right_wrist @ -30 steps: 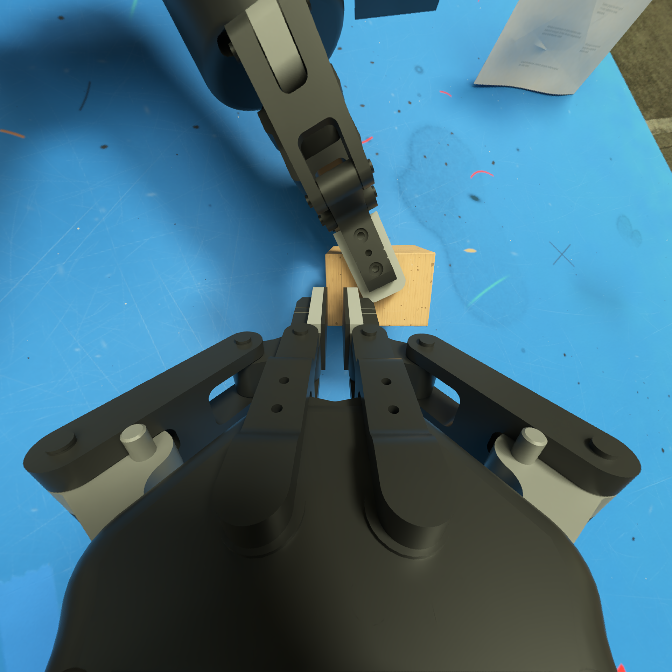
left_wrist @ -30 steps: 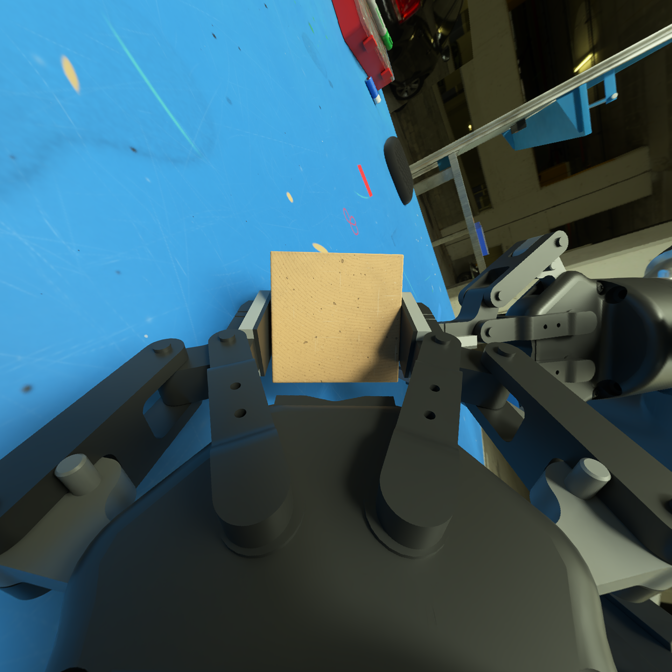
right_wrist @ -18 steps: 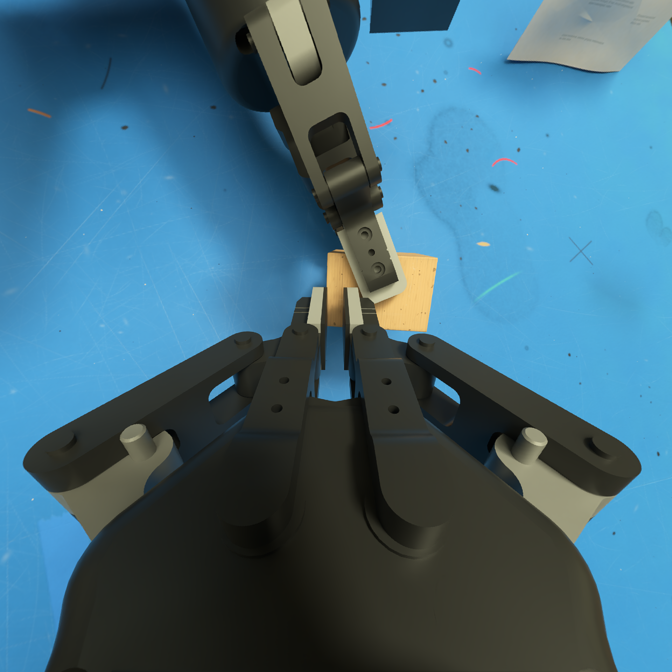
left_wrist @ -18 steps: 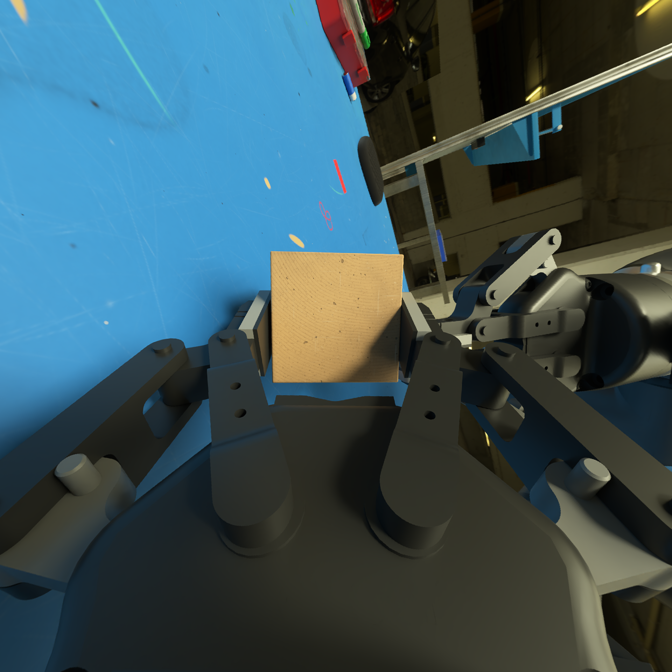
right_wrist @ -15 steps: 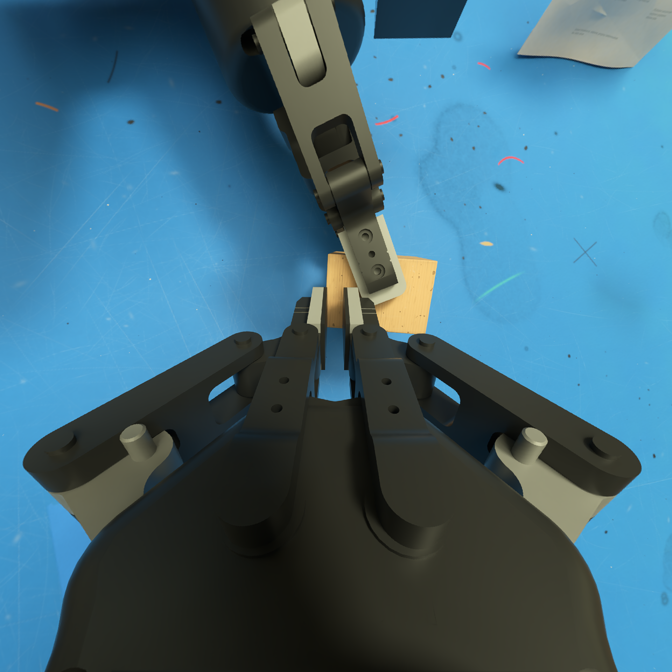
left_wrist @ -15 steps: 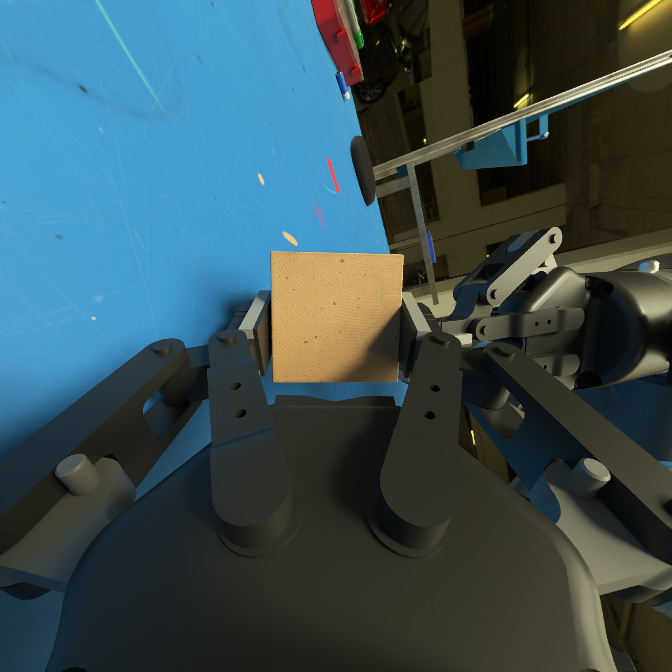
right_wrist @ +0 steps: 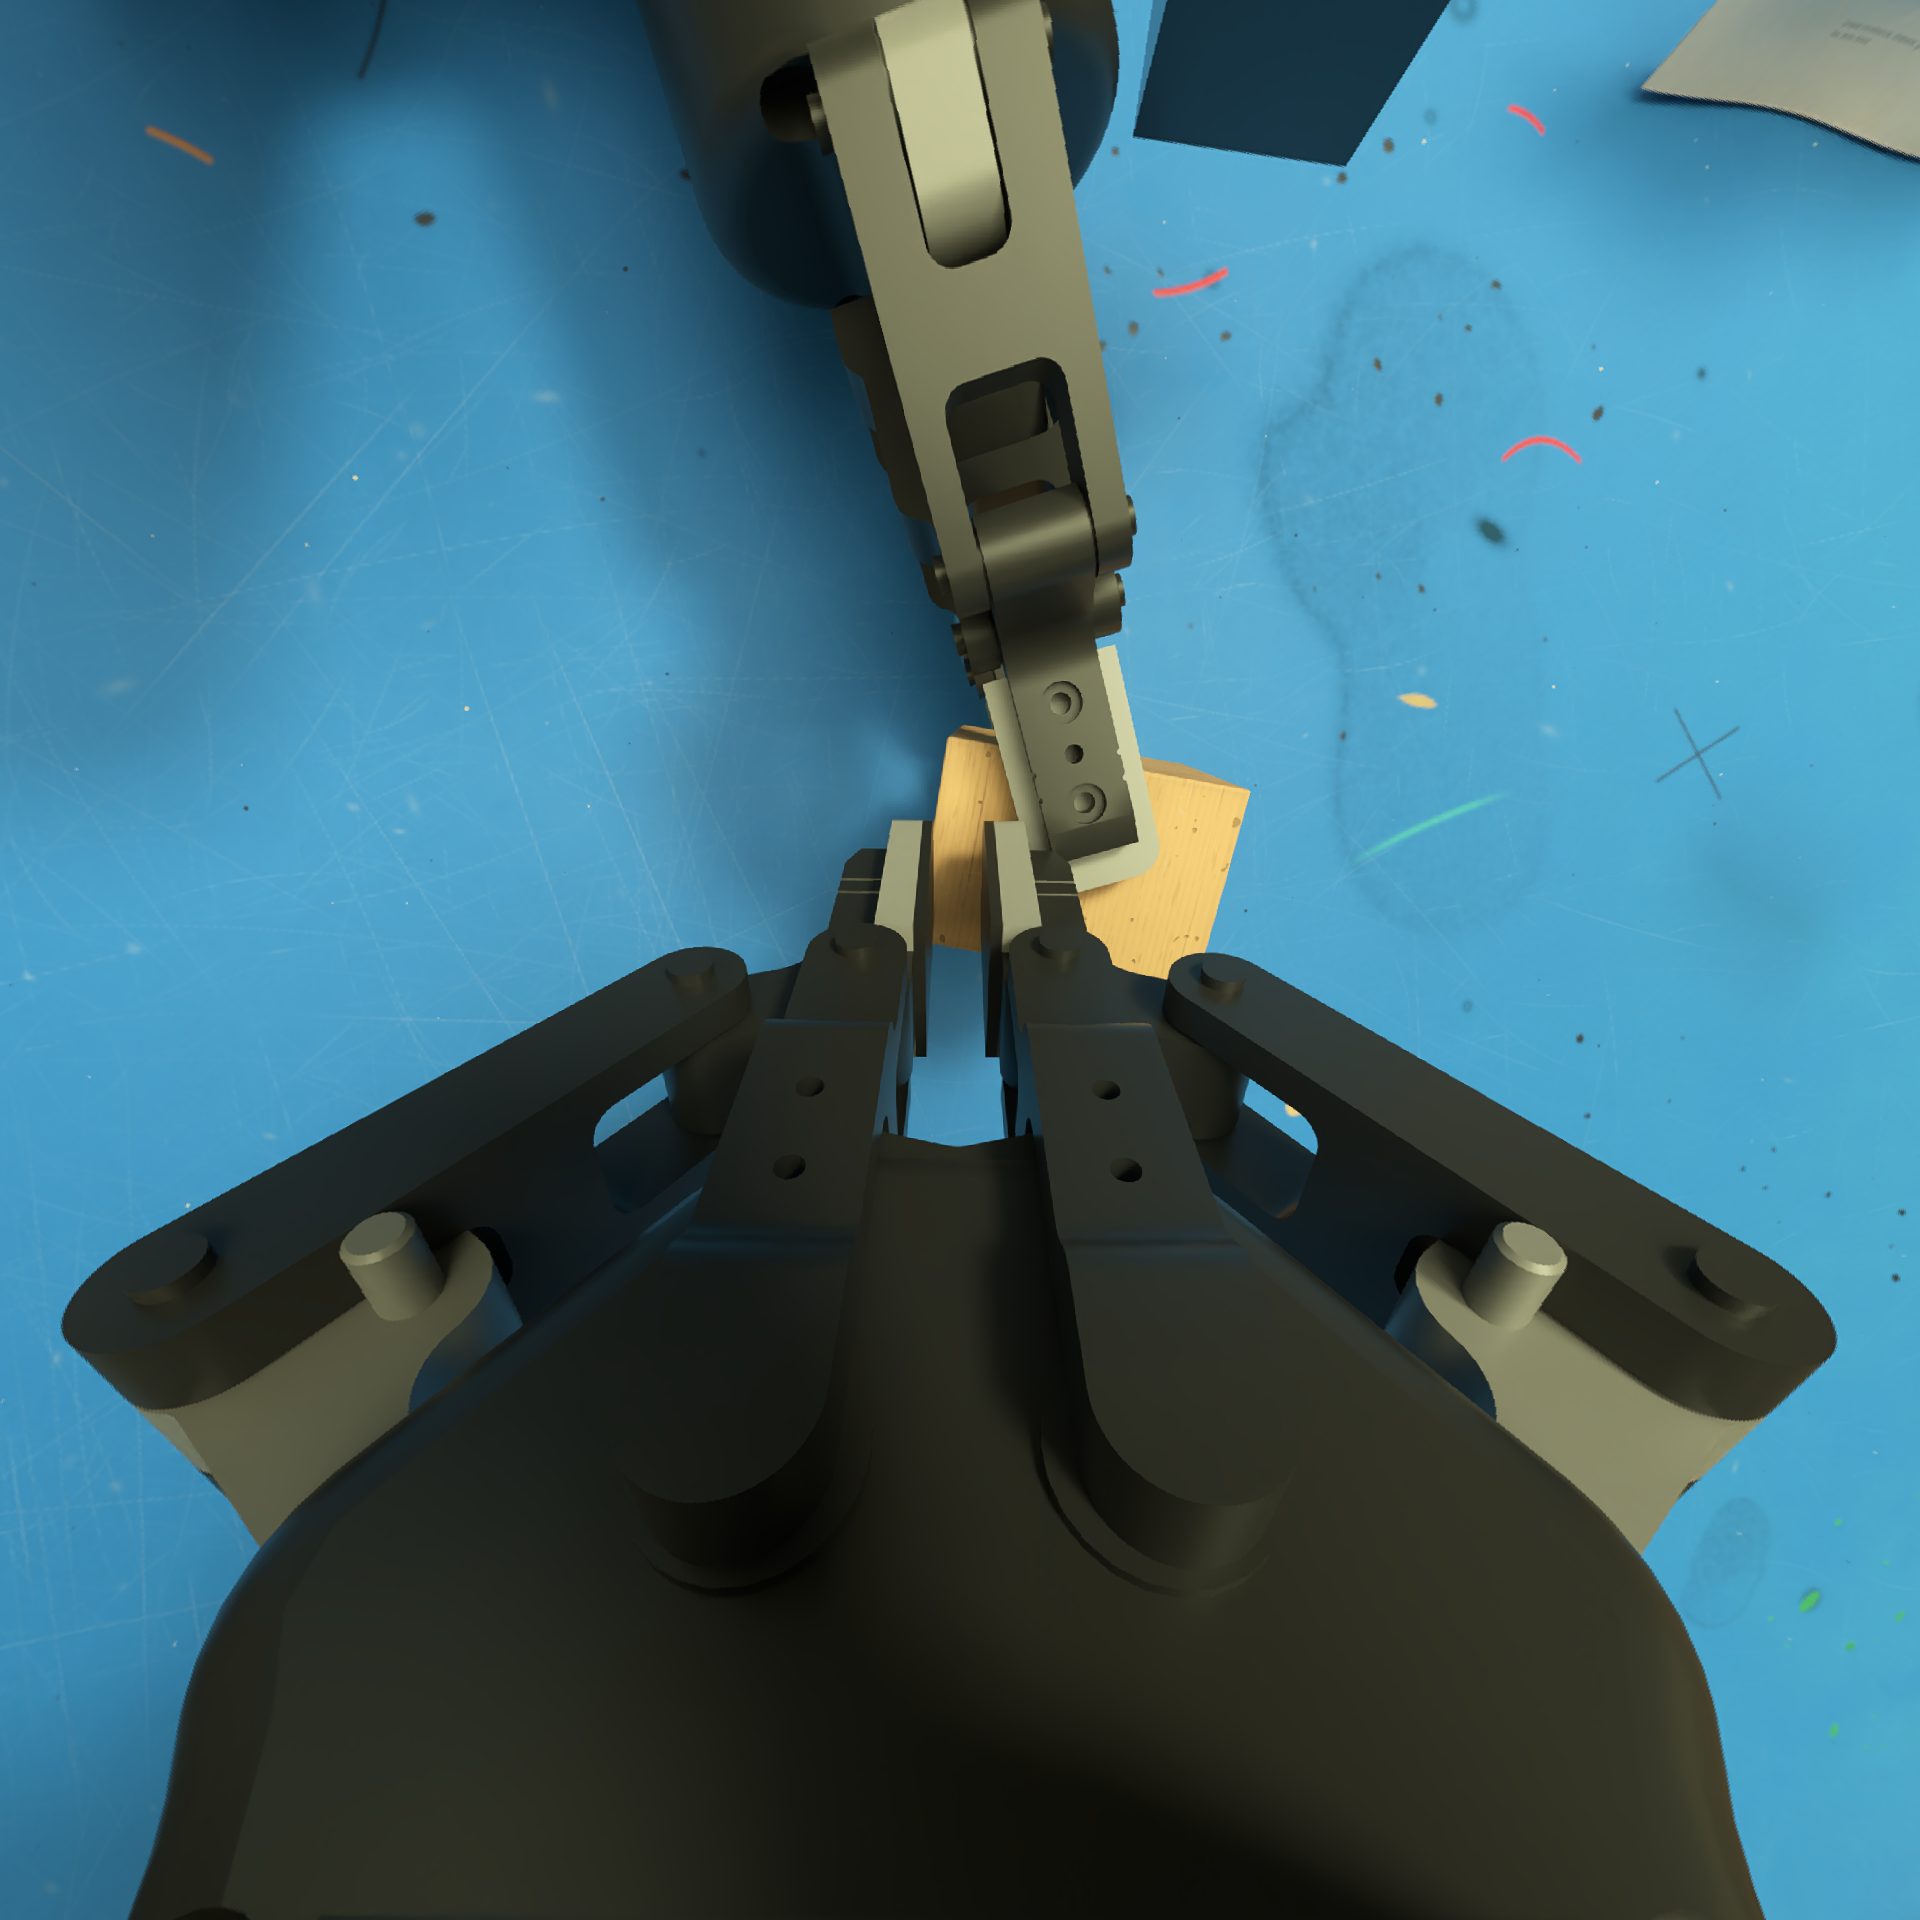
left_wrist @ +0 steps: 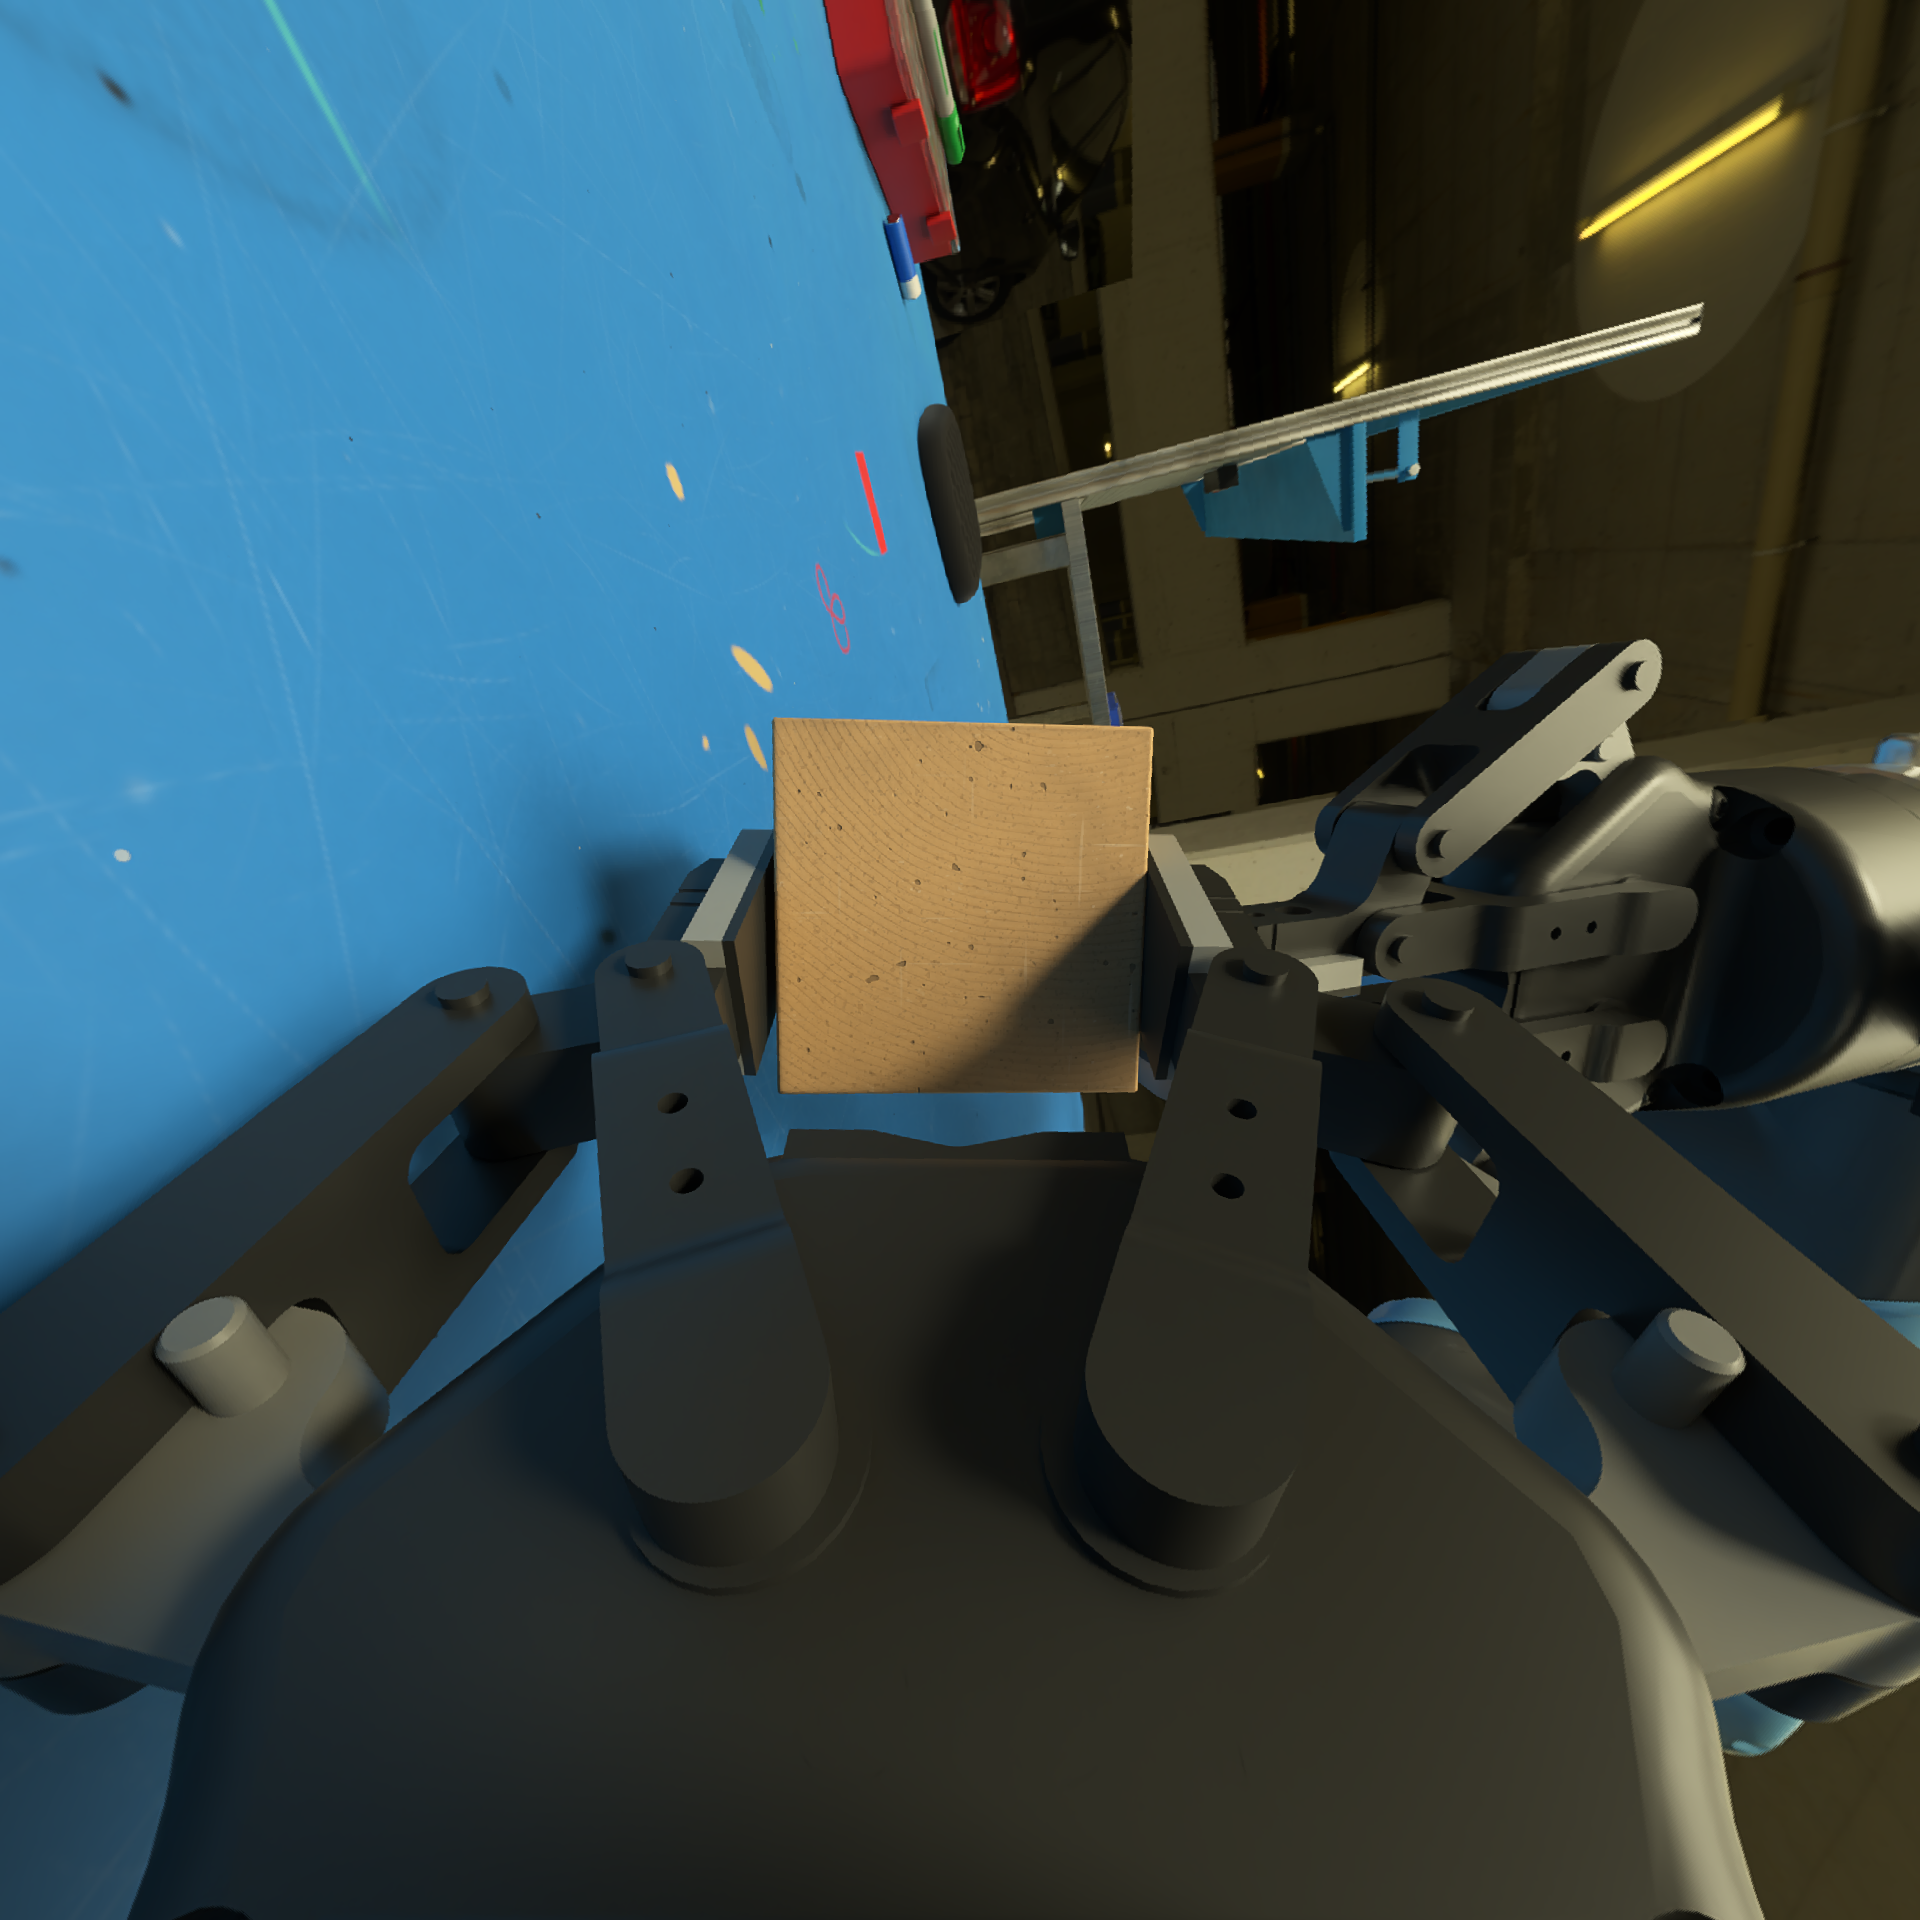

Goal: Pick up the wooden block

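The wooden block is a pale tan cube held between the pads of my left gripper, which is shut on it and holds it in the air above the blue table. In the right wrist view the block looks tilted, with a left finger across its face. My right gripper hovers just in front of the block. Its fingers are nearly together with a narrow gap and nothing between them. It also shows at the right of the left wrist view.
The table's edge runs close to the block's right side in the left wrist view. A red case and a black disc sit by that edge. A metal rail with a blue bracket stands beyond. A paper sheet lies far right.
The left gripper has tilted with the block in it, and the table looks nearer in the right wrist view. The block now looks more tilted in the right wrist view. Neither grip has changed.
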### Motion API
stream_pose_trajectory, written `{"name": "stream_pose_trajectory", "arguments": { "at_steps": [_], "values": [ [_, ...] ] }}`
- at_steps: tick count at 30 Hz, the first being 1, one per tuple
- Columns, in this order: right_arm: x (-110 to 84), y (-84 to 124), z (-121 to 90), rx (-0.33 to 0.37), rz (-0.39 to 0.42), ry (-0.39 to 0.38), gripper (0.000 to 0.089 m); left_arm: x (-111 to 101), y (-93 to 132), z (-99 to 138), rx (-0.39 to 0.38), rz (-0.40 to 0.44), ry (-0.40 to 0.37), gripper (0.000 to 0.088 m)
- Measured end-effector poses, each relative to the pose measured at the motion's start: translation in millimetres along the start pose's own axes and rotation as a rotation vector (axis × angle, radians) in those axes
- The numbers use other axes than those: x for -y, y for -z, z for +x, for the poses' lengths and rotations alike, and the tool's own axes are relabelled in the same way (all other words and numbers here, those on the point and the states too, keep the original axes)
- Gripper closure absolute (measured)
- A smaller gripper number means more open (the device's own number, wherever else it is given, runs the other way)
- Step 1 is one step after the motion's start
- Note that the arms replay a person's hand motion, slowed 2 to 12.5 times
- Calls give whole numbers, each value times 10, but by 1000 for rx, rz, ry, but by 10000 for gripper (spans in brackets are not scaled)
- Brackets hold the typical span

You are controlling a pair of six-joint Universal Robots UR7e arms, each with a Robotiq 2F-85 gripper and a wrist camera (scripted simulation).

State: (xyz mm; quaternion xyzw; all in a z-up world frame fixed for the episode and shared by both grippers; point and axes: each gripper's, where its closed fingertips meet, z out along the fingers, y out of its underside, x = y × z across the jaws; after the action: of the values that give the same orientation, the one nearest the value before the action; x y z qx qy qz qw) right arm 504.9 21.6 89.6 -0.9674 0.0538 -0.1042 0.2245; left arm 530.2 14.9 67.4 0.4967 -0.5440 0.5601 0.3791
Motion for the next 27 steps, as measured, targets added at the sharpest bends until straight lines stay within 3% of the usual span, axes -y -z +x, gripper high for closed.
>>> {"name": "stream_pose_trajectory", "arguments": {
  "at_steps": [11, 27],
  "values": [
    [87, 33, 44, 30, -49, 37, 800, 41, 24, 50, -57, 30, 64, 328],
    [220, 66, 93, 46, -44, 56, 798, 93, 62, 98, -102, 57, 101, 328]
  ]
}}
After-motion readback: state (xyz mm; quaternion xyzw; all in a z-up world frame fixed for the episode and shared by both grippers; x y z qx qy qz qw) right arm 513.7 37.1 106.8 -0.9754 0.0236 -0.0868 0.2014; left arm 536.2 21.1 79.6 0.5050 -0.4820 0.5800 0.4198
